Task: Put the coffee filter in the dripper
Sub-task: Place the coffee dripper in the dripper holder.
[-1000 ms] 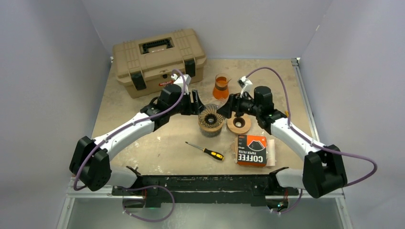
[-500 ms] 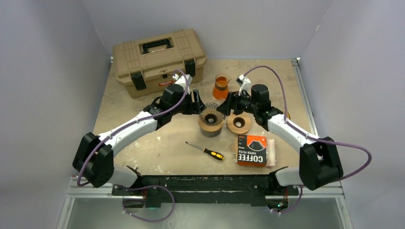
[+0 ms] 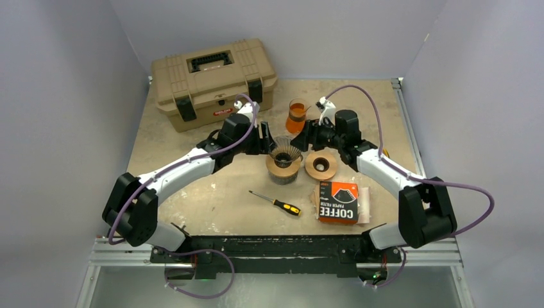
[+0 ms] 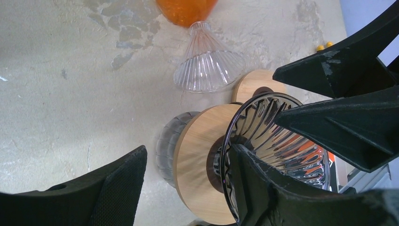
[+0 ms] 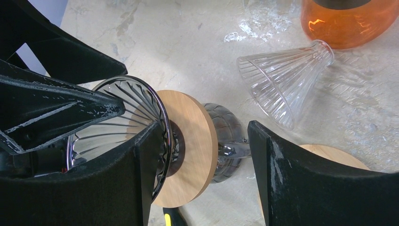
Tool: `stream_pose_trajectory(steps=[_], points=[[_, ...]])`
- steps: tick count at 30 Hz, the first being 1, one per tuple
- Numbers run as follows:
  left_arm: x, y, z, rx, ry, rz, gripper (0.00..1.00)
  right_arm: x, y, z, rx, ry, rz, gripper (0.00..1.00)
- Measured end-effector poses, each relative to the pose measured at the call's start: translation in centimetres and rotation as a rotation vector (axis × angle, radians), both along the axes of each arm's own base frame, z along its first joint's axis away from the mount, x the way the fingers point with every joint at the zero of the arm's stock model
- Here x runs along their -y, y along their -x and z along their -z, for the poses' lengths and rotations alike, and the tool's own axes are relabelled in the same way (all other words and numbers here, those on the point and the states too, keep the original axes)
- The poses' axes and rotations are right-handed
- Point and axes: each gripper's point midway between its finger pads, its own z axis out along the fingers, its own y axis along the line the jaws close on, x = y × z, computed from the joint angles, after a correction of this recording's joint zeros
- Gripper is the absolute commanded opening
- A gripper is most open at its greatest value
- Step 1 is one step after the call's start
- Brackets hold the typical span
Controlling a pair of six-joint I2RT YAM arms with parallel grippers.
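The dripper is a dark fluted glass cone in a round wooden collar on a glass base, standing mid-table. Each gripper straddles its rim, one finger inside the cone and the other outside. My left gripper is open, its outer finger clear of the base. On the opposite side my right gripper is open too, with a gap to its outer finger. The orange coffee filter box lies at the front right with pale paper at its right edge. No loose filter shows.
A clear fluted glass cone lies on its side by an orange carafe. A second wooden disc sits right of the dripper. A screwdriver lies in front, a tan toolbox at the back left.
Both grippers have closed in on the dripper from either side, and a finger of each now sits inside the cone. The right jaws have narrowed a little.
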Motion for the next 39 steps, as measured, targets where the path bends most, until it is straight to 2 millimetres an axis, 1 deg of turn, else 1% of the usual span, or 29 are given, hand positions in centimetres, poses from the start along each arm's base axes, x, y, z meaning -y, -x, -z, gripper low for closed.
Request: stream_pose_trajectory(steps=[2,4,15,24,31,36,39], points=[[0.1,-0.1,-0.1,0.002,0.001,0.000,0.65,0.0,-0.1,-0.1,0.004,0.001,0.003,0.70],[0.1,-0.2,-0.3,0.005,0.003,0.000,0.65,0.1,-0.3,-0.3,0.010,0.004,0.010,0.66],[0.2,-0.3,-0.6,0.012,0.007,0.002,0.64,-0.1,-0.4,-0.7,0.023,0.001,0.001,0.66],[0.2,-0.2,-0.6,0.014,0.006,0.008,0.60,-0.2,-0.2,-0.8,0.021,-0.006,-0.013,0.65],[0.2,-0.2,-0.6,0.014,0.005,0.008,0.60,-0.3,-0.1,-0.8,0.022,-0.008,-0.022,0.62],[0.1,0.2,-0.6,0.013,0.009,0.014,0.60,-0.5,0.1,-1.0,0.021,-0.015,-0.034,0.62],[-0.1,0.7,-0.4,0.009,0.011,0.019,0.60,-0.5,0.3,-1.5,0.030,-0.020,-0.038,0.61]])
